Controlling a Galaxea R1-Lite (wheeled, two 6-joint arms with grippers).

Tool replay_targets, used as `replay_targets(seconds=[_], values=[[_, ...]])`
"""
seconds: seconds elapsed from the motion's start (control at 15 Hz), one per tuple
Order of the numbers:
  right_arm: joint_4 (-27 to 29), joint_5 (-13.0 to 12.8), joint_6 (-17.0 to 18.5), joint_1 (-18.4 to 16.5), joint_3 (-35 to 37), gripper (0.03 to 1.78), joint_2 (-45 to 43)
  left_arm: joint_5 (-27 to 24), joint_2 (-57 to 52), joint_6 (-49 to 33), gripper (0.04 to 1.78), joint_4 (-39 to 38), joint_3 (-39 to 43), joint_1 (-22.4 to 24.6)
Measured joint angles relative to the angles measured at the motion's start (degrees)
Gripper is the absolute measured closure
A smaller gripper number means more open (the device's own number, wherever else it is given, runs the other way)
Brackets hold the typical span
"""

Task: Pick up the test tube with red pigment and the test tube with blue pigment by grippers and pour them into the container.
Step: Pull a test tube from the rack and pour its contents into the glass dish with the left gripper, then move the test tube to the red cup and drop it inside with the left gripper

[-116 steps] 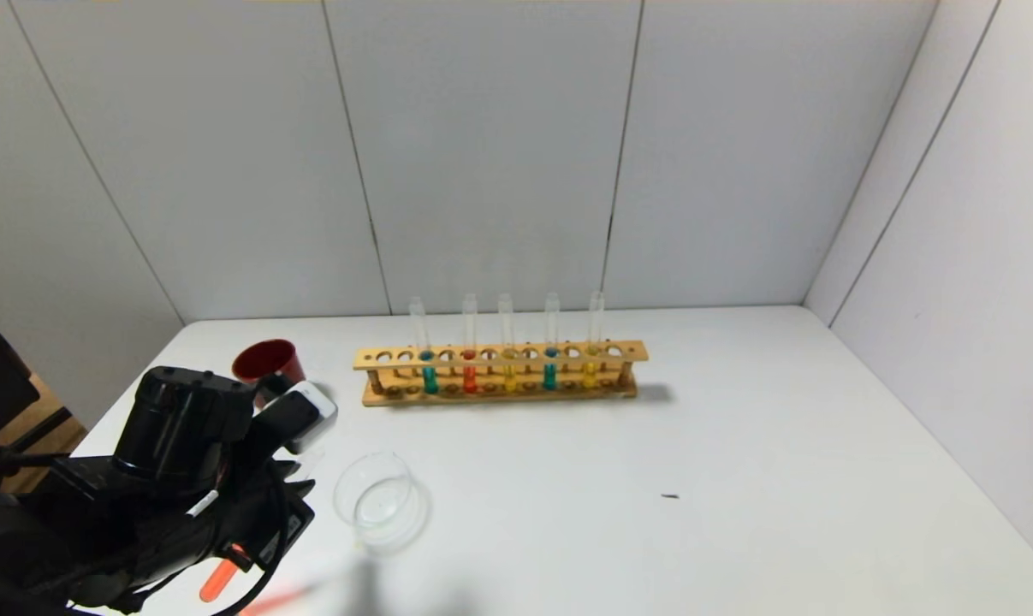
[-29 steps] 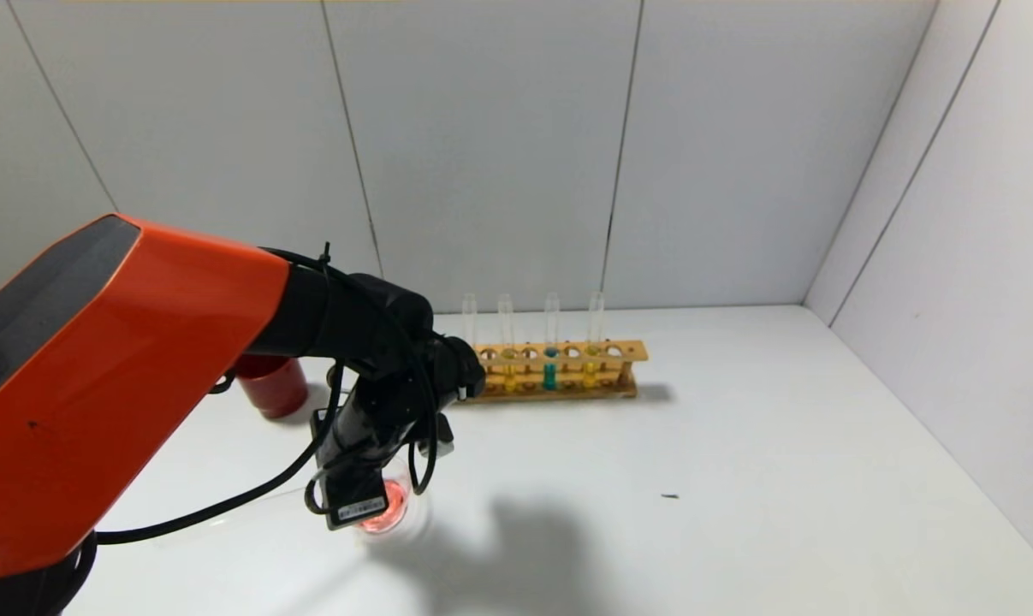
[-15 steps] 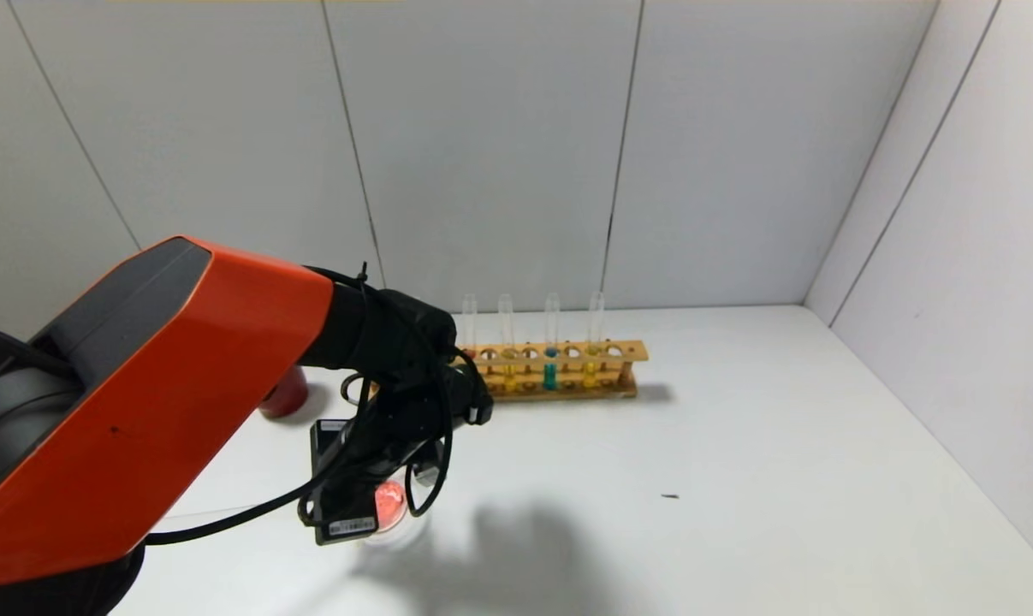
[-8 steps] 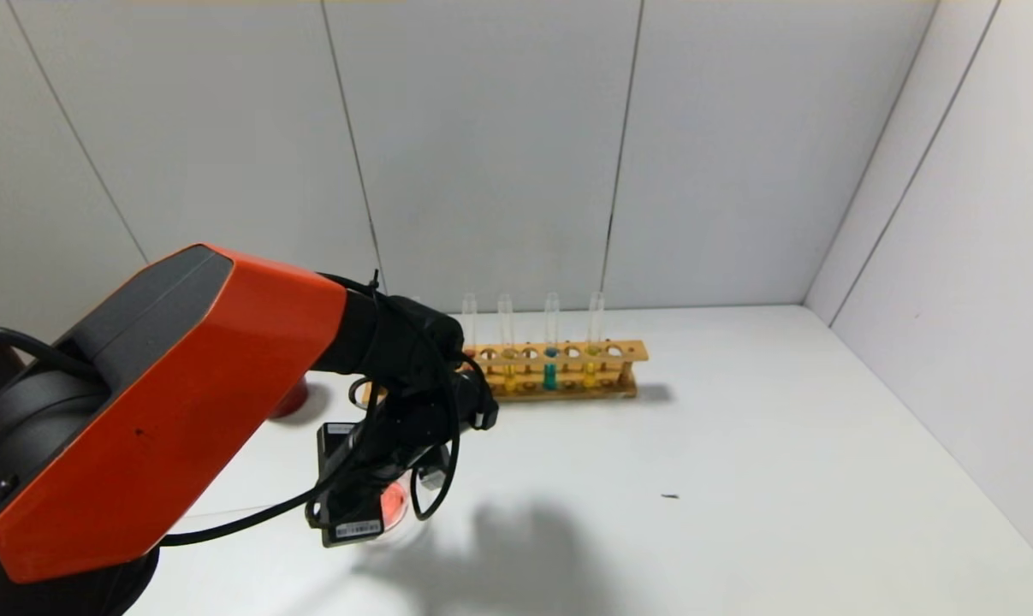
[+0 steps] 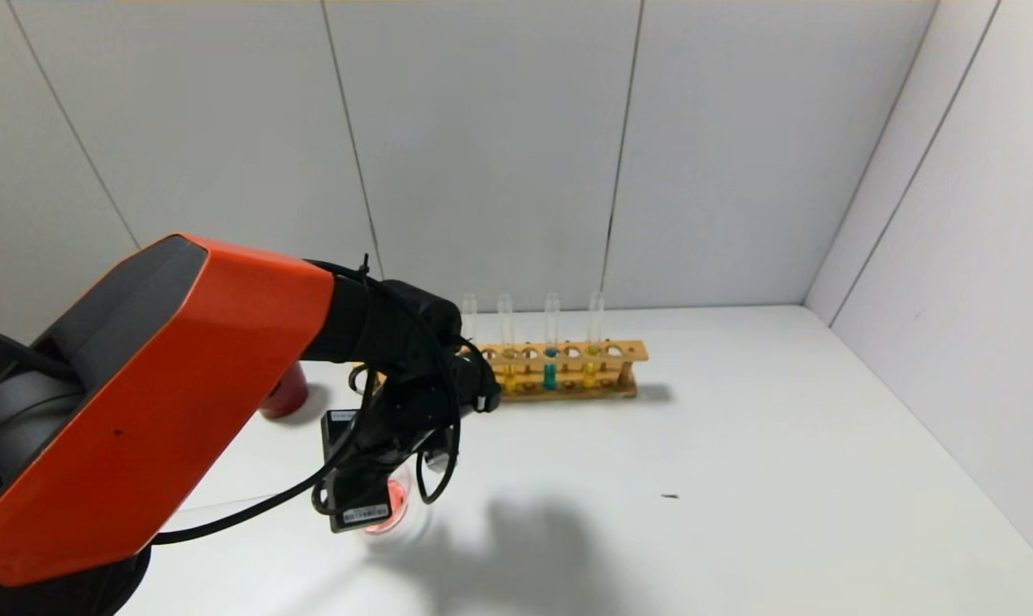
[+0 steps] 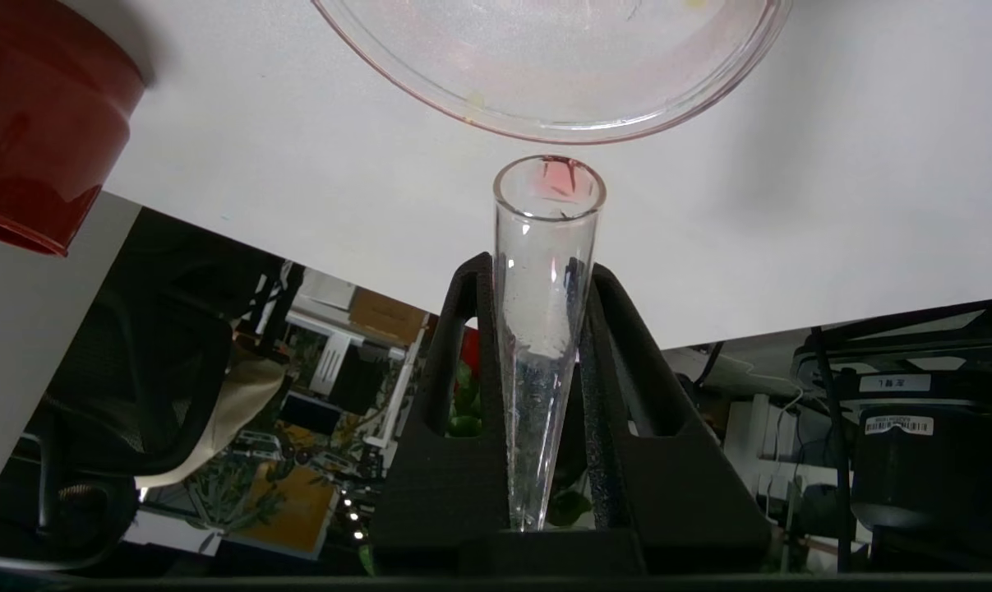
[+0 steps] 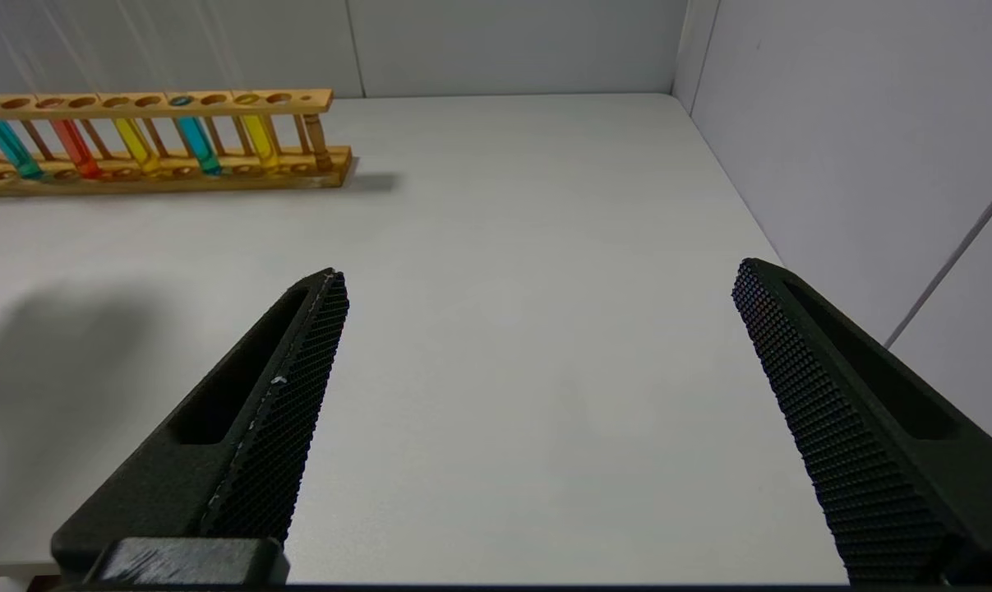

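Clamping the test tube with red pigment between narrowly set pads, the left gripper over the front left part of the desk. Grips the closed half of the glass, with the open mouth reaching past the fingertips and tipped just short of the rim of the container. Shows almost nothing inside the tube beyond a red trace at the lip, and a pink-red pool in the container, so the red pour looks close to finished. Sits near the left edge, beside all this, a dark red cup. Stands toward the back edge a wooden rack with the test tube with blue pigment upright among yellow tubes; also holds a second teal tube and a red one, seen from the right wrist. Hangs wide open and empty over the right side of the desk, the right gripper. Likely to handle as light, rigid, slick and brittle: best taken on the bare glass above the rack's top bar, squarely between the pads, with modest squeeze, then lifted straight up to avoid levering against the hole.
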Motion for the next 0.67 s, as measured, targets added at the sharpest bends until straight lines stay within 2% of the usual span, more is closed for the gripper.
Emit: replay_targets(seconds=[0.33, 0.67], values=[[0.0, 0.0, 0.0, 0.0, 0.0, 0.1, 0.0, -0.09, -1.01, -4.23, 1.51, -0.17, -0.52, 0.0], [0.0, 0.0, 0.01, 0.0, 0.0, 0.1, 0.0, -2.95, -3.33, -15.26, 1.51, -1.02, 0.63, -0.02]])
